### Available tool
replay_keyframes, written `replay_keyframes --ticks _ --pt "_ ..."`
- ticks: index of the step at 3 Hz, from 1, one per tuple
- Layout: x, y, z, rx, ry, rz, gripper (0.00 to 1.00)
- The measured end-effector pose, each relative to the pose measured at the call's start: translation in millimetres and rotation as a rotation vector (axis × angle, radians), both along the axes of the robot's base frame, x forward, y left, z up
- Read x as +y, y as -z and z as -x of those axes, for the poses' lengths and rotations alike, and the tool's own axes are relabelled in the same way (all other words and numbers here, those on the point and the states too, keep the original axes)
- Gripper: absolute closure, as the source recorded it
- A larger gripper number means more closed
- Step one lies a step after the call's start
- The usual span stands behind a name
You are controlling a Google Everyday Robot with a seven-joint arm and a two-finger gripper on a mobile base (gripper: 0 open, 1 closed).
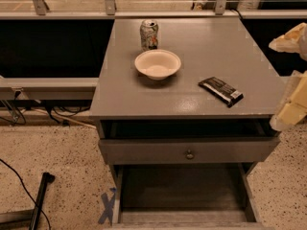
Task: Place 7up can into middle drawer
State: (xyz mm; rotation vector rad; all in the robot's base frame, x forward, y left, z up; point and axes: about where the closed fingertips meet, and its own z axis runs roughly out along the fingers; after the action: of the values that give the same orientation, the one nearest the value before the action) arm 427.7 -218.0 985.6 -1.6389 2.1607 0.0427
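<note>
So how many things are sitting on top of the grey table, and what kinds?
7up can: 1
cream bowl: 1
black snack bar: 1
Total: 3
The end effector is at the right edge of the view, touching none of them.

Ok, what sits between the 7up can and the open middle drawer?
Camera view: cream bowl, then the knobbed drawer front. Gripper at the picture's right edge.

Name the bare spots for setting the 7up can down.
The middle drawer floor, between its side walls, is bare. The cabinet top is free left of the cream bowl and at right rear. Crowded: 7up can behind the bowl, black wrapper front right, near the gripper at the right edge.
</note>
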Motion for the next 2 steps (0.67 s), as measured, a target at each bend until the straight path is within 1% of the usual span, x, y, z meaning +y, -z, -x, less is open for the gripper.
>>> replay_keyframes --ticks 1,2 --pt "0.0 0.0 0.0 0.000 0.000 0.000 0.00" --pt "12.3 1.1 -34.8 -0.053 -0.038 -0.052 0.00"
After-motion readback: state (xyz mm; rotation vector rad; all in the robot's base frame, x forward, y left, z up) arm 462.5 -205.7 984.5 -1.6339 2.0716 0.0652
